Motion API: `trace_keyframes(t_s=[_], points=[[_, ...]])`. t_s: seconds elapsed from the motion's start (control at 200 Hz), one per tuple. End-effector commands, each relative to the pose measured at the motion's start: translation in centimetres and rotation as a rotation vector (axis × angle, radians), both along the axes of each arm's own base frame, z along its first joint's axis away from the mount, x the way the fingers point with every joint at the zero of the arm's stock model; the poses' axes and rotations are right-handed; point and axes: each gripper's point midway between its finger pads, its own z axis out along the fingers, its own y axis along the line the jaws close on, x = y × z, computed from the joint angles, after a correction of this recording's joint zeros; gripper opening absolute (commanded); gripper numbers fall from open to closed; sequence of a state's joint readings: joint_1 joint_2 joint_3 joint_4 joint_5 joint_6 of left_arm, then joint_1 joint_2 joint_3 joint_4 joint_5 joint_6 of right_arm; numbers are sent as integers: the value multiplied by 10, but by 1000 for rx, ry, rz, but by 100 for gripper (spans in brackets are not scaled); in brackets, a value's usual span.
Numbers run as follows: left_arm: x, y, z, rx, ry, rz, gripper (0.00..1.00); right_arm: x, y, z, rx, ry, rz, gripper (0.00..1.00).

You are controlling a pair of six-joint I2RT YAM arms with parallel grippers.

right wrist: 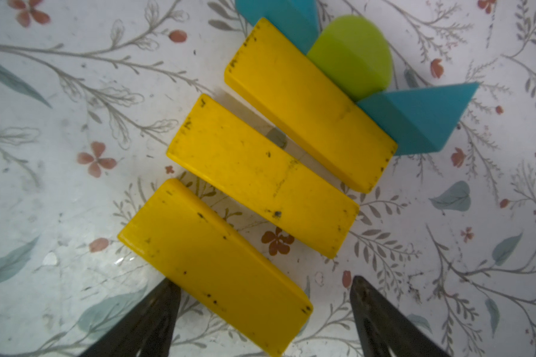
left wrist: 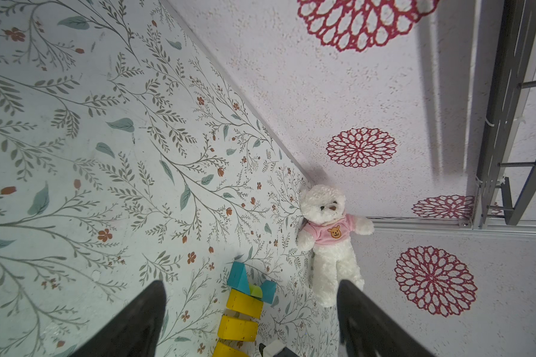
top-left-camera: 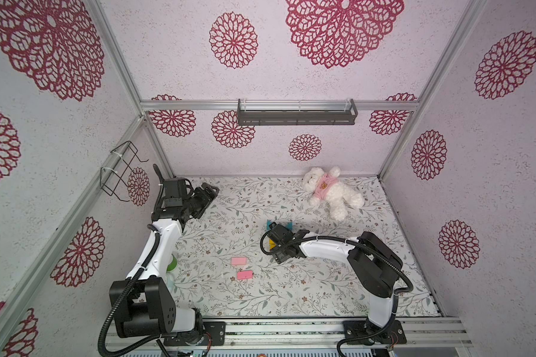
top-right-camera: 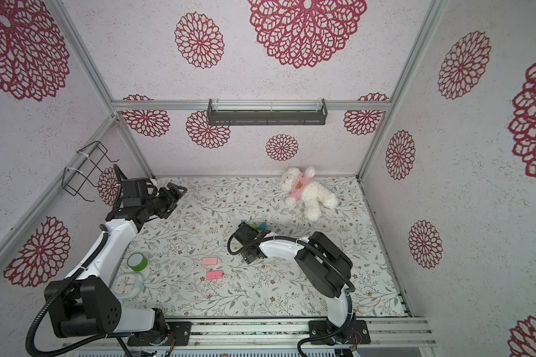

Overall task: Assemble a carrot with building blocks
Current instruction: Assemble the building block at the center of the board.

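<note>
**Carrot body laid, pink tip not yet added**

The carrot point(left wrist: 244, 304) lies mid-worktop, directly beneath the right wrist. Its three yellow bars point(right wrist: 260, 176) sit side by side in a slightly staggered row with narrow gaps between them. At the far end, two teal triangles point(right wrist: 418, 117) flank a lime-green piece point(right wrist: 353, 55), all three against the last bar. So the leafy top and the body look done.

The two pink rectangles point(top-left-camera: 239, 261) lie loose, near each other and well apart from the figure, towards the front of the worktop. Judging by that, the tapering tip is what is left, and perhaps closing the gaps between the bars.

The right gripper point(right wrist: 263, 279) hovers over the nearest bar with its jaws apart, clamping nothing. The left gripper point(top-left-camera: 211, 191) is held off at the back left corner, its jaws also spread and empty.

The worktop point(top-left-camera: 322, 293) is covered in a pale print of leaves and small flowers. A white plush bear point(top-left-camera: 331, 193) in a pink shirt lies by the back wall; a roll of green tape point(top-right-camera: 137, 262) and a small clock point(top-right-camera: 126, 284) sit beside the left arm. The walls carry red floral medallions, with a dark shelf point(top-left-camera: 296, 116) at the back and a wire basket point(top-left-camera: 121, 171) on the left.
</note>
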State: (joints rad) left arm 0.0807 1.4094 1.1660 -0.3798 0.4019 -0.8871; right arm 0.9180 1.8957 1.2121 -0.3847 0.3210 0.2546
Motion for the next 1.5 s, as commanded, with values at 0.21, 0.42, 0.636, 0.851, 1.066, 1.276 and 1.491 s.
trace_keyframes(t_s=[0.21,0.42,0.636,0.851,1.066,1.276,1.491], points=[[4,-2,-4,3,3,-5,88,-8,-24,10,-54,-5,-2,87],[4,-3,-3,6,2,-7,88,2,-29,11,-59,-16,-16,85],[3,-2,-2,7,0,-6,88,8,-26,11,-58,-17,-15,85],[3,-3,-2,7,-1,-8,88,13,-22,13,-48,-23,-14,85],[3,-2,-2,7,-1,-7,88,18,-17,14,-46,-29,-6,84],[4,-3,-2,8,-2,-8,88,19,-15,16,-36,-26,-4,84],[4,-3,-2,6,0,-9,88,18,-10,17,3,-22,-7,84]])
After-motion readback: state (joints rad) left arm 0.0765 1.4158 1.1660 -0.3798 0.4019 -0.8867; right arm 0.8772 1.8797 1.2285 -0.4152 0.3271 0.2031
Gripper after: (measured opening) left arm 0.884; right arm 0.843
